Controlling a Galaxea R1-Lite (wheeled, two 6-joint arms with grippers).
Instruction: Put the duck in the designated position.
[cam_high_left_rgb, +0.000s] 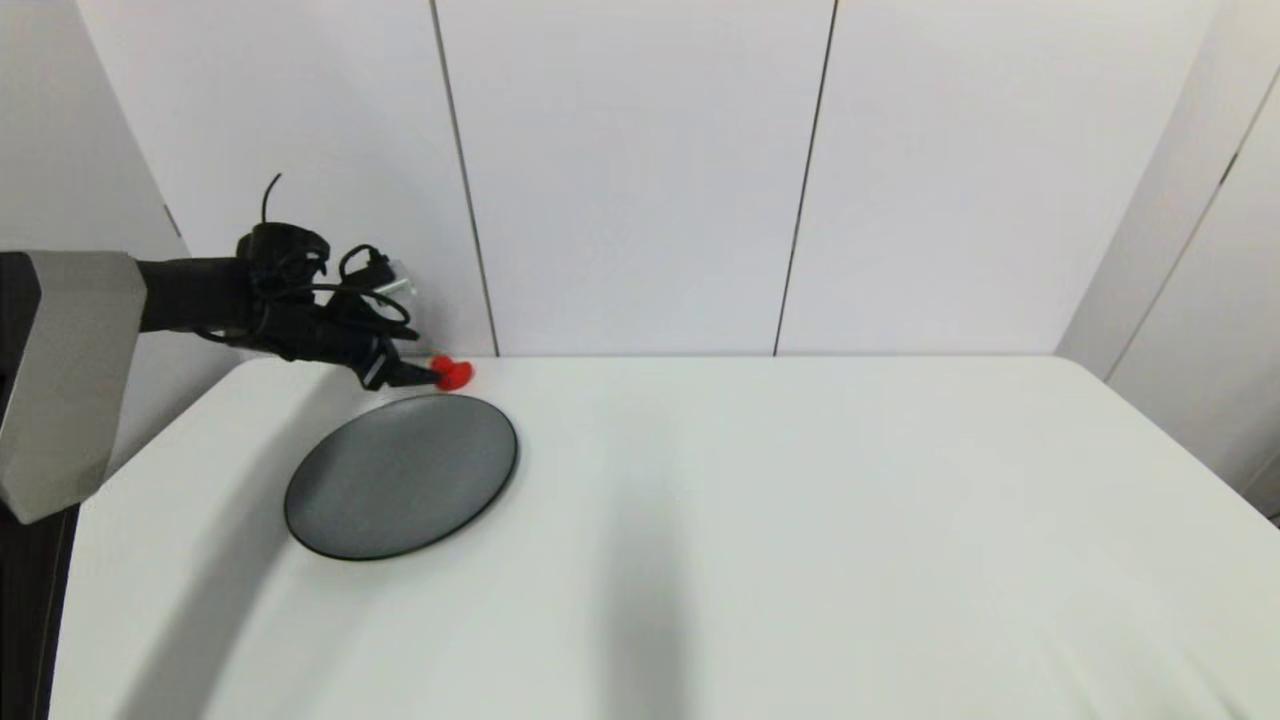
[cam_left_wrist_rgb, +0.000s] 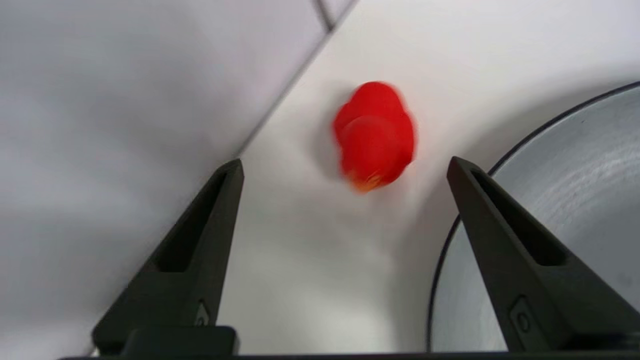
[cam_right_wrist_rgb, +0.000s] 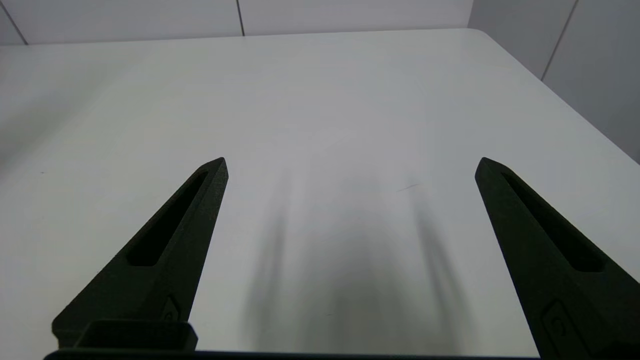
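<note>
The duck (cam_left_wrist_rgb: 374, 135) sat on the table straight ahead of the left gripper (cam_left_wrist_rgb: 345, 167), just beyond its spread, empty fingertips, the plate (cam_left_wrist_rgb: 575, 210) beside one finger; the right gripper (cam_right_wrist_rgb: 350, 165) hung open, far away.

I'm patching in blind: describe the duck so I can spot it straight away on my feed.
Find the round grey plate on the left part of the white table. Just past its far rim, near the wall, sits the duck, with the left claw open right at it. It is the only red thing there, glossy and far smaller than the plate.
</note>
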